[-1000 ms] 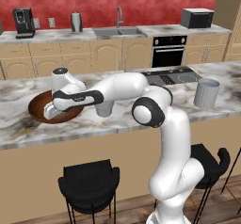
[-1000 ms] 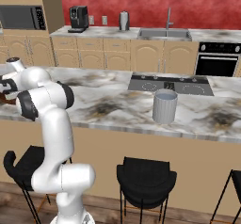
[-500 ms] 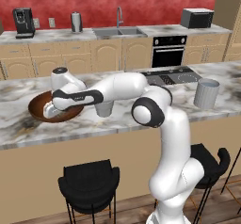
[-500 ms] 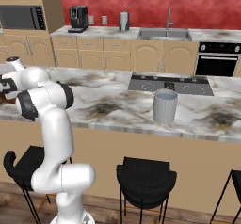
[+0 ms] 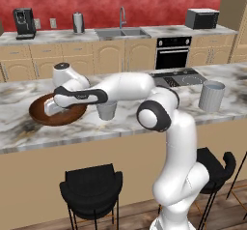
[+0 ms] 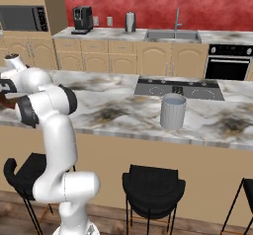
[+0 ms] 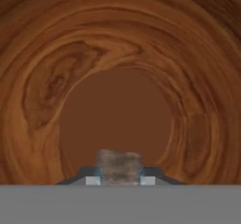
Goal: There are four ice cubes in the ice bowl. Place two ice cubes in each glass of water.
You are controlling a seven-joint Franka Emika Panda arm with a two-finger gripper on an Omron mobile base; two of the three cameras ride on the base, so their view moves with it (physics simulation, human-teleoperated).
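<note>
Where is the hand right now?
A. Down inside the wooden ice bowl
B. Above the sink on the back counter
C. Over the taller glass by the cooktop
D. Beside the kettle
A. The hand view looks straight at the grained wooden floor of the ice bowl, with a pale cube pinched between the jaws, and the left base view puts the hand over the ice bowl, away from both glasses.
</note>
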